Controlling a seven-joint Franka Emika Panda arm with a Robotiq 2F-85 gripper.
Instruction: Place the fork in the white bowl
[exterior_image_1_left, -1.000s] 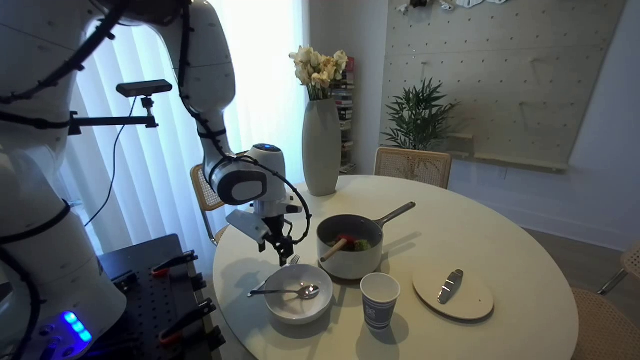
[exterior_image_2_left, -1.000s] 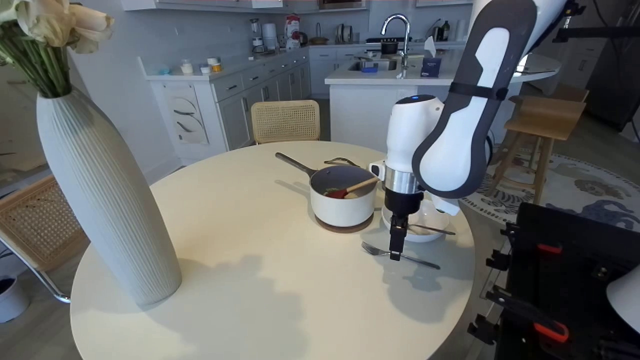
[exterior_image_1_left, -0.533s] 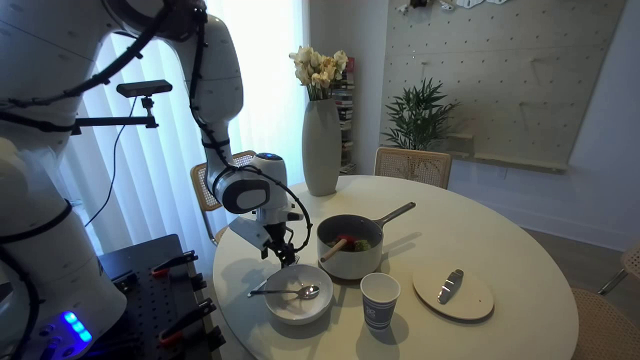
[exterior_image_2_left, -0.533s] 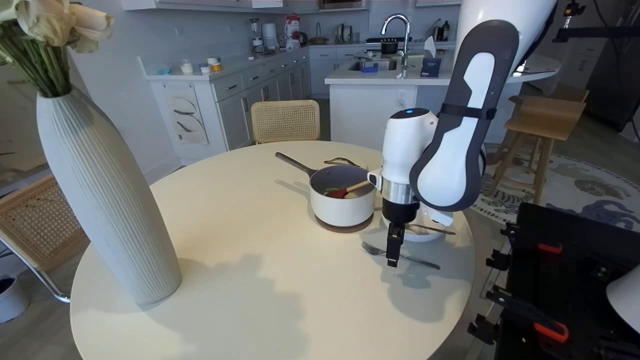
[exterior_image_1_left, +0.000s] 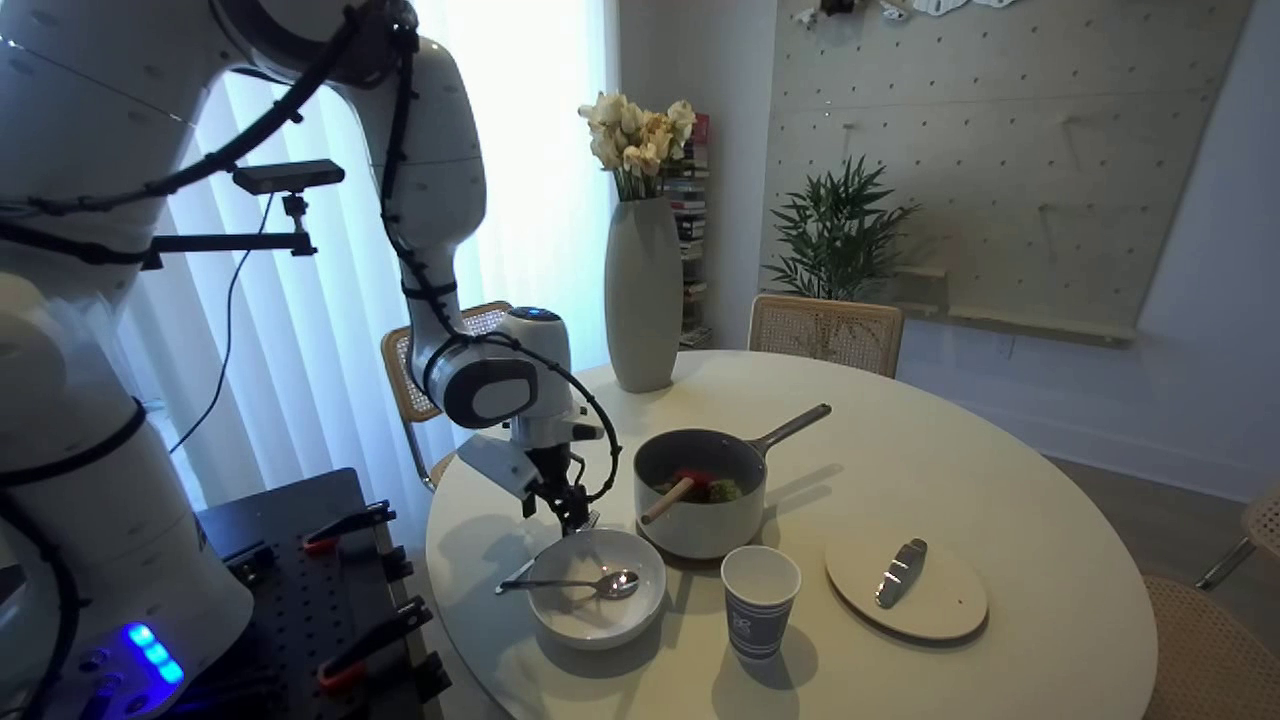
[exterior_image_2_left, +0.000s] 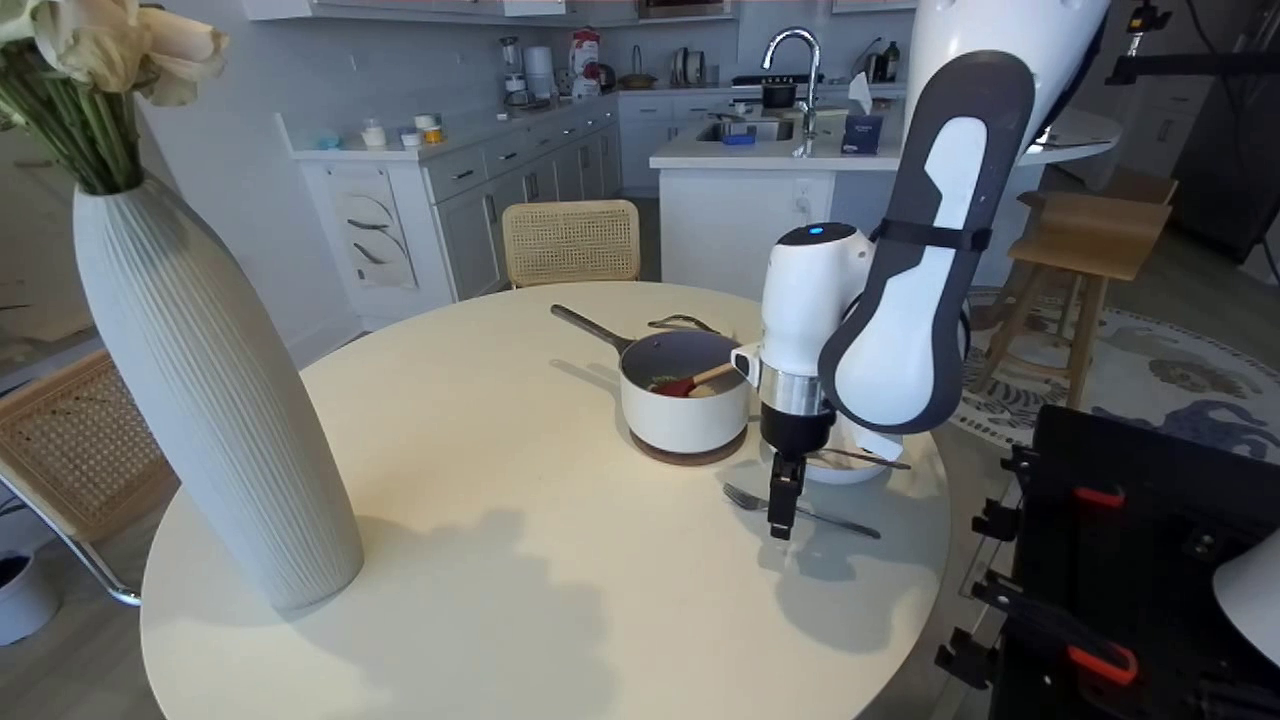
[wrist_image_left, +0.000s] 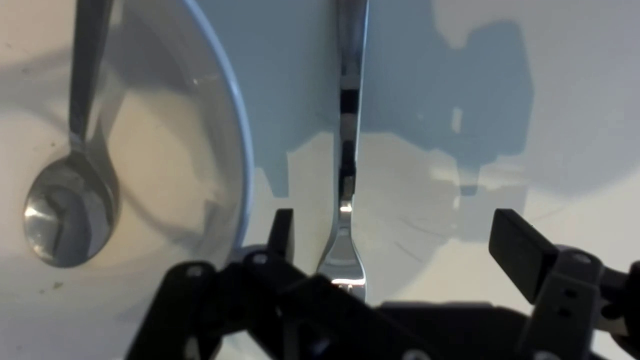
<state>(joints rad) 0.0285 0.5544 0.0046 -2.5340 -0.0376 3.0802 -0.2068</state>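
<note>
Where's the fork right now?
In the wrist view, the fork lies on the table just right of the white bowl, showing within the gap of the open gripper.

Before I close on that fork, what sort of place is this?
Most likely a home's kitchen and dining area: an exterior view shows a curved faucet on a counter, drawered cabinets, and a cane-backed chair at the round table.
</note>
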